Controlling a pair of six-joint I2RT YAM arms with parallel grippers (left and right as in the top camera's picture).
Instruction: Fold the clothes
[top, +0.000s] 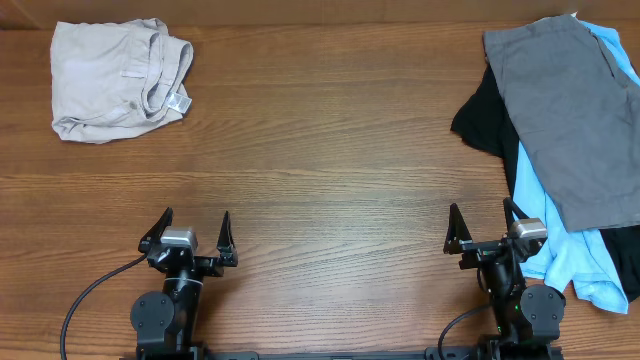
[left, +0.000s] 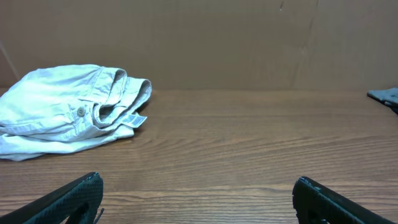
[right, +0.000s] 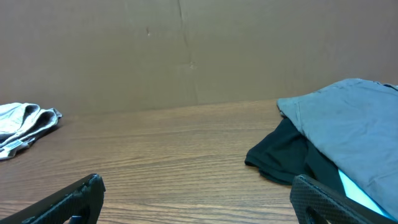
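Folded beige shorts (top: 115, 78) lie at the far left corner of the table, also visible in the left wrist view (left: 65, 111) and small in the right wrist view (right: 25, 124). At the right edge is a pile: grey shorts (top: 575, 110) on top, a light-blue T-shirt (top: 570, 255) and a black garment (top: 485, 118) beneath. The right wrist view shows the same grey shorts (right: 354, 127) over the black garment (right: 283, 155). My left gripper (top: 196, 222) (left: 198, 186) is open near the front edge, holding nothing. My right gripper (top: 482, 215) (right: 198, 186) is open beside the pile, holding nothing.
The wooden table (top: 320, 170) is bare between the two lots of clothes. A brown cardboard wall (left: 217, 43) stands along the far edge. Black cables (top: 85, 300) trail from the grippers at the front.
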